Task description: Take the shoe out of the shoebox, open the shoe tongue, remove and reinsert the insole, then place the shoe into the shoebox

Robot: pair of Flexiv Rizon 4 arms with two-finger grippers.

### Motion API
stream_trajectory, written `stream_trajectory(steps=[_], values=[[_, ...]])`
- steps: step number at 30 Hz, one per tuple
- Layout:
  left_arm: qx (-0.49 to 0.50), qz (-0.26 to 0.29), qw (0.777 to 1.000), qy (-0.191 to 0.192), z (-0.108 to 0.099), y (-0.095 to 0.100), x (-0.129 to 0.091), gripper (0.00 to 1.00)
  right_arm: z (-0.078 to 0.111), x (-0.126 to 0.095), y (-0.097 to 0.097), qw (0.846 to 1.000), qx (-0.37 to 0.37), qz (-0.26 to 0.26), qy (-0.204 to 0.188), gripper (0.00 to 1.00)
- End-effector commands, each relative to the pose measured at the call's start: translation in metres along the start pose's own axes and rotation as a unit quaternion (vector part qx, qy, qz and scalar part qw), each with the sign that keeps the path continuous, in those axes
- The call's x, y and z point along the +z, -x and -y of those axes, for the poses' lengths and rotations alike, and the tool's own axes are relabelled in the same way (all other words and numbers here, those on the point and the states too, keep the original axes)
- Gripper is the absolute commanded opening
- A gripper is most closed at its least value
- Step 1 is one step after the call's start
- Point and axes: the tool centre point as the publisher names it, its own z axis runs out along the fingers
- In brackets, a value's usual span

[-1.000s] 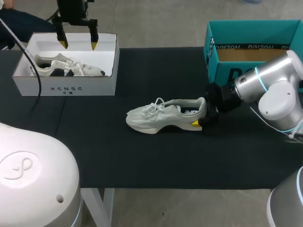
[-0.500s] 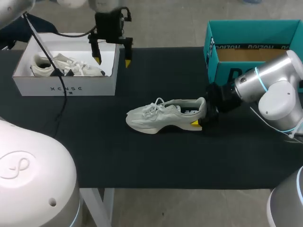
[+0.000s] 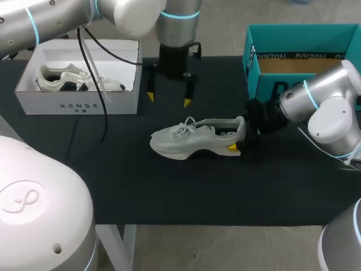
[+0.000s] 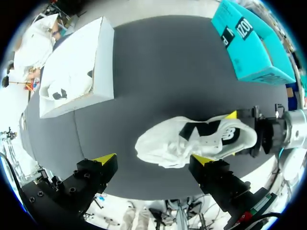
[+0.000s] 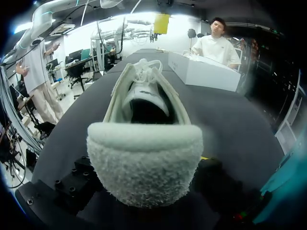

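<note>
The tabletop [image 3: 169,186] carries the same layout as a second ago; the one big change is the left arm [image 3: 113,14], which has swung from over the white shoebox [image 3: 79,104] across to the middle; the right arm [image 3: 324,113] has not moved. The teal box [image 3: 251,53] stands at the right rear, and the shoebox at the left rear holds a second shoe [image 3: 79,79].

The shoe [image 3: 192,138] lies on its sole in the middle of the tabletop, toe toward the shoebox, heel toward the right arm, exactly where it was. The left tool [image 3: 168,100] now hangs just behind the laces [image 3: 183,127] with its fingers spread wide and nothing between them; in its own wrist view the toe and laces sit ahead of the gap between its tips. The right tool [image 3: 240,138] stays at the heel, one yellow tip on each side of it; the contact itself is hidden, but it appears clamped on the shoe.

So the shoe is out of the shoebox and steadied at the heel; the left tool seems to be lining up to open the tongue [image 5: 145,96], with the insole work and the return to the shoebox not yet done.
</note>
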Motion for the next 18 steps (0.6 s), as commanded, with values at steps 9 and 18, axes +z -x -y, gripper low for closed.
stream_trajectory(steps=[9,18], values=[[-0.012,-0.036,0.999,-0.018,-0.022,-0.007,0.021,1.0,0.0,0.002,0.0,1.0,0.0,0.001,0.0,0.0],[0.023,-0.039,0.999,-0.028,-0.027,-0.04,0.03,1.0,0.0,0.002,0.0,1.0,0.0,0.001,0.0,0.0]])
